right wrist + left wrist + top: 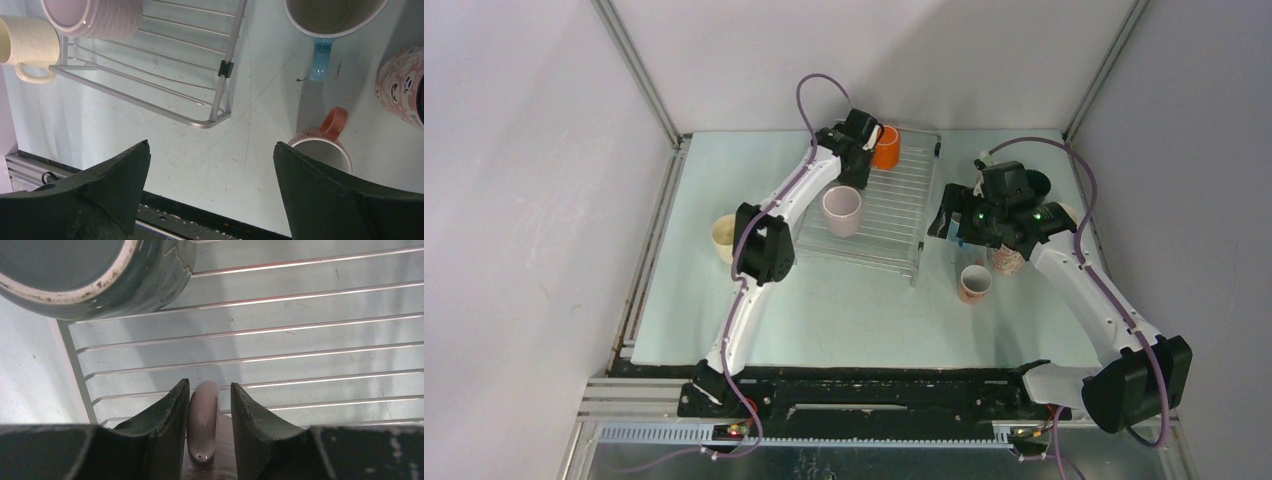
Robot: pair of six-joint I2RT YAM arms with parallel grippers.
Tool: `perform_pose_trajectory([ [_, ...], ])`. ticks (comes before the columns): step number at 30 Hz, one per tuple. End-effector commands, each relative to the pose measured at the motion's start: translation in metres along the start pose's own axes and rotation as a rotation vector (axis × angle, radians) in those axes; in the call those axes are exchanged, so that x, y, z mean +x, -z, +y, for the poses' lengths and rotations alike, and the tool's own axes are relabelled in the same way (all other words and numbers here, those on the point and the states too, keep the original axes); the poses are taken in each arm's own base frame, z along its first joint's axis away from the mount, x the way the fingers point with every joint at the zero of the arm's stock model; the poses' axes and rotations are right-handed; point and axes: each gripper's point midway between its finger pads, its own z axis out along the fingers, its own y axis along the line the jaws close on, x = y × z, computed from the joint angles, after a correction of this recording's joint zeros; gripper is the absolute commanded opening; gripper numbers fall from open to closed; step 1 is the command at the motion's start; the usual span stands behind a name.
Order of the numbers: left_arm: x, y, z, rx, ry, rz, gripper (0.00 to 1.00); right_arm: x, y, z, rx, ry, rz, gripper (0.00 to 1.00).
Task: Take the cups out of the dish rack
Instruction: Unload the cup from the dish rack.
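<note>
The dish rack (904,195) lies at the table's middle back. An orange mug (886,147) stands at its far end and a lilac mug (842,210) at its near left. My left gripper (852,172) is over the rack. In the left wrist view its jaws (209,385) straddle the lilac mug's handle (203,420): the left finger touches it and a small gap shows at the right finger. A teal mug (100,275) stands on the wires (300,330) beyond it, hidden in the top view. My right gripper (954,225) (211,144) is wide open and empty above the table, right of the rack (226,68).
Off the rack, a cream mug (724,238) (27,40) stands on the table to the left. To the right stand a speckled pink mug (974,283) (320,150), a patterned pink mug (1006,260) (400,80) and a blue-handled mug (319,60). Walls close in the table.
</note>
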Motion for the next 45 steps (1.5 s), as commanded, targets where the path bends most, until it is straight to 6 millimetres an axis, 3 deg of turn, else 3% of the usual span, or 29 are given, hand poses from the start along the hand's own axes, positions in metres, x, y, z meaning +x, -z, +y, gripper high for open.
perform_pose_trajectory([
  [1,-0.001,0.015,-0.004,0.023,-0.023,0.013,0.39,-0.008,0.009,0.005,-0.030,0.023,-0.047,0.99],
  [18,0.010,-0.004,-0.007,0.064,-0.008,0.056,0.28,-0.006,0.006,0.004,-0.026,0.018,-0.033,0.99],
  [23,0.011,-0.002,-0.008,0.067,-0.009,0.061,0.15,-0.006,0.006,0.004,-0.026,0.014,-0.033,0.99],
  [27,0.001,0.012,-0.009,0.078,-0.003,0.028,0.00,-0.007,0.006,0.005,-0.033,0.011,-0.035,0.99],
  [37,-0.049,0.081,-0.019,0.229,0.069,-0.140,0.00,-0.014,0.003,0.019,-0.097,-0.017,-0.051,0.99],
  [45,-0.061,0.106,-0.022,0.270,0.080,-0.186,0.00,-0.018,-0.004,0.029,-0.143,-0.041,-0.049,0.98],
])
